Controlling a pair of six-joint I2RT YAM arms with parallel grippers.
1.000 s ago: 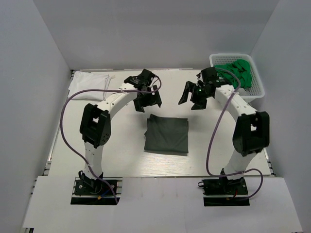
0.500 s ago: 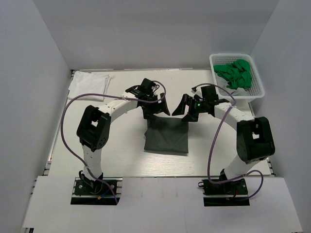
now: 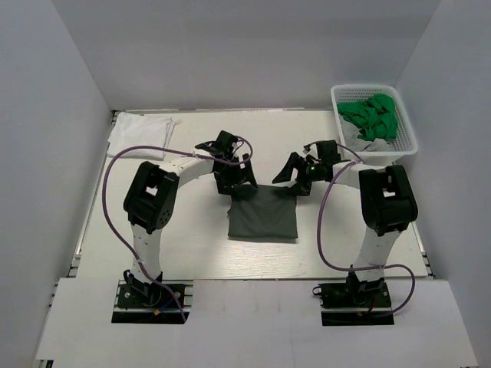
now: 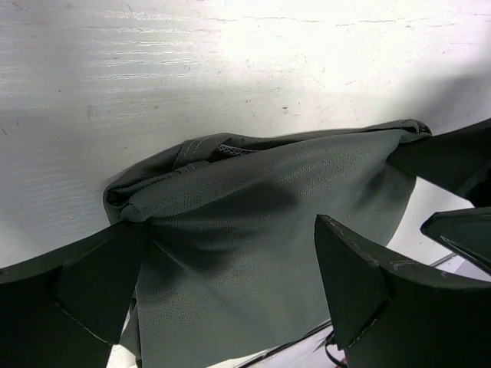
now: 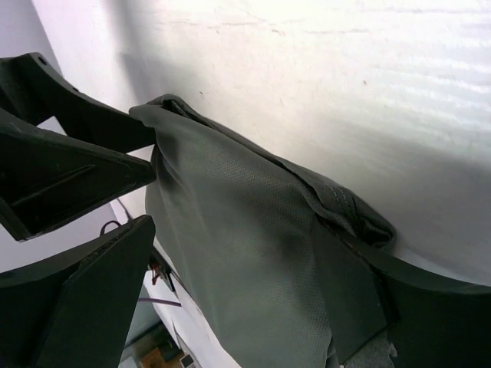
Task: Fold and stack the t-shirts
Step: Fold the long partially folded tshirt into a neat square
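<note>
Dark olive-grey tee (image 3: pixel 263 216) lies mid-table as a folded rectangle, slightly longer left-to-right, with its far edge running left-right. That far edge is what matters. Left gripper (image 3: pixel 236 182) sits at the far-left corner and right gripper (image 3: pixel 295 178) at the far-right corner, so each arm has its own corner and neither needs to cross.

In the left wrist view the jaws are spread wide over the bunched far hem, with cloth between the fingers (image 4: pixel 84 287) and nothing pinched. One finger looks to touch the rolled corner, but I can't be sure from this angle. The right wrist view is the same: wide open, the hem in the gap between the fingers (image 5: pixel 84 303), no hold on it. The left arm's fingers show just beside the opposite corner.

White tee (image 3: pixel 140 132) lies flat at the far-left corner of the table (image 3: pixel 192 234), well apart from the dark one. The basket (image 3: pixel 383 153) with green cloth (image 3: pixel 372 115) sits far right, near the right arm's elbow but not in the way.

Judgement: next is closing both on the far corners. There is bare table on the near side for folding over, and bare table toward the white tee for stacking. The risk is pinching only the top layer of the bunched hem.
</note>
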